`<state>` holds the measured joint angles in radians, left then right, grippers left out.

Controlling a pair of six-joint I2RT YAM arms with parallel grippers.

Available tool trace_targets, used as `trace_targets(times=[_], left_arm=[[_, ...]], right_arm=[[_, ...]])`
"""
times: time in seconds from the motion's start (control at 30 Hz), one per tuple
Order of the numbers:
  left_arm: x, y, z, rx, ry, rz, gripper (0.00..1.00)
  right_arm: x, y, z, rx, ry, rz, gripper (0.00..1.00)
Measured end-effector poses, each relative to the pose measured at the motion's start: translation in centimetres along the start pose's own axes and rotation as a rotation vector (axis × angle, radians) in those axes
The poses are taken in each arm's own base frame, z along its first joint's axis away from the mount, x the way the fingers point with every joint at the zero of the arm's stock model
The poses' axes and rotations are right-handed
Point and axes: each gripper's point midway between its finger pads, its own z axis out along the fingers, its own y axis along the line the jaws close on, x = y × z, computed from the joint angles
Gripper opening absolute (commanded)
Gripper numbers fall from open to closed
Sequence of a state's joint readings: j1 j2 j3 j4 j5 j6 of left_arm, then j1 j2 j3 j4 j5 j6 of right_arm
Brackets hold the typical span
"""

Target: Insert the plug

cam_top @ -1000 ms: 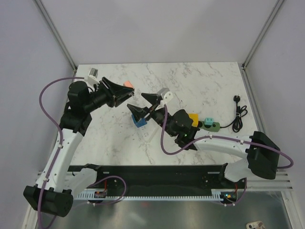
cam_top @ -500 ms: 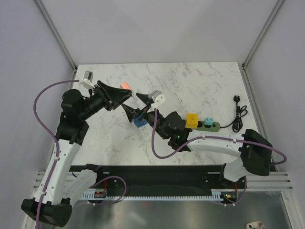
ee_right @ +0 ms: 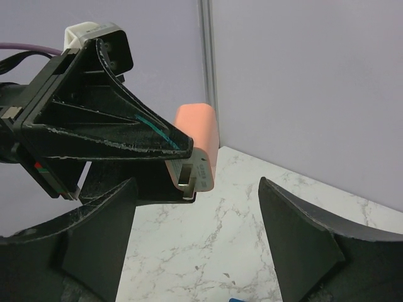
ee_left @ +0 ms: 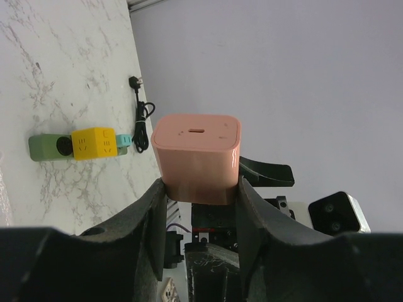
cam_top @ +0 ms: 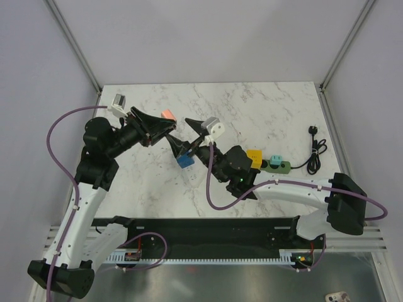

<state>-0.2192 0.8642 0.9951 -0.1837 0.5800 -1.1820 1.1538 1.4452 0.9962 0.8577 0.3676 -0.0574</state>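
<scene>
The yellow plug (cam_top: 254, 157) sits on the dark green socket strip (cam_top: 283, 167), next to a small teal plug (cam_top: 276, 161); it also shows in the left wrist view (ee_left: 93, 143). My left gripper (cam_top: 169, 122) is shut on a salmon-pink plug block (cam_top: 167, 114) and holds it in the air; the left wrist view (ee_left: 196, 157) shows it clamped between both fingers. My right gripper (cam_top: 179, 130) is open and empty, facing the pink block (ee_right: 196, 145), its prongs towards it. A blue cube (cam_top: 184, 160) lies on the table under the right gripper.
A black plug (cam_top: 313, 131) with a thin coiled cord (cam_top: 314, 156) lies at the right of the marble table (cam_top: 264, 107), past the strip. Grey walls and metal posts stand close behind and beside the table.
The left gripper keeps hold of the pink block and has drawn back slightly left. The right arm swung left towards it, then eased back to the right, jaws still open.
</scene>
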Motion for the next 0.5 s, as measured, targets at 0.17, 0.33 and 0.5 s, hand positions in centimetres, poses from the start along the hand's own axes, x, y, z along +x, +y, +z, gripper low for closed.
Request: trace_targets(times=[0.17,0.33,0.5], left_arm=[[0.3,0.0,0.0,0.002,0.008,-0.001,0.02],[0.8,0.6,-0.1,-0.005,0.023,-0.009,0.02],[0.8,0.8,-0.2,-0.007,0.019,-0.012,0.09]], right_arm=[[0.8,0.1,0.6,0.004,0.016,-0.030,0.81],[1.0,0.3,1.6,0.005,0.015,-0.059,0.69],[1.4,0.3,1.8,0.005,0.025,-0.105,0.13]])
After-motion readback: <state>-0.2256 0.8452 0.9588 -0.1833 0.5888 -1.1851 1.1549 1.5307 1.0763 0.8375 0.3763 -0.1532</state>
